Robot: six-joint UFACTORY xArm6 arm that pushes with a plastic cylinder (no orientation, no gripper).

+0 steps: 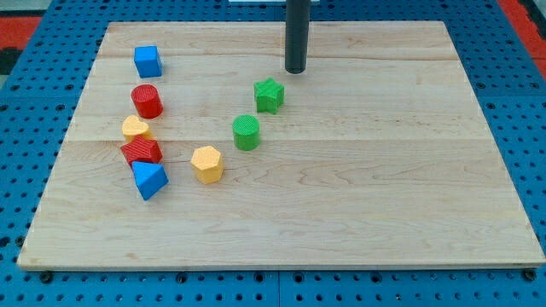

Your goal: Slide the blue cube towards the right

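The blue cube point(148, 61) sits near the top left of the wooden board point(384, 188). My tip point(295, 71) is at the end of the dark rod near the view's top centre, far to the right of the blue cube and just above and right of the green star block point(269, 95). It touches no block.
A red cylinder point(147, 101), a yellow heart-shaped block point(135, 129), a red block point(142, 152) and a blue triangular block point(149, 179) form a column at the left. A yellow hexagon point(206, 164) and a green cylinder point(246, 132) lie near the centre.
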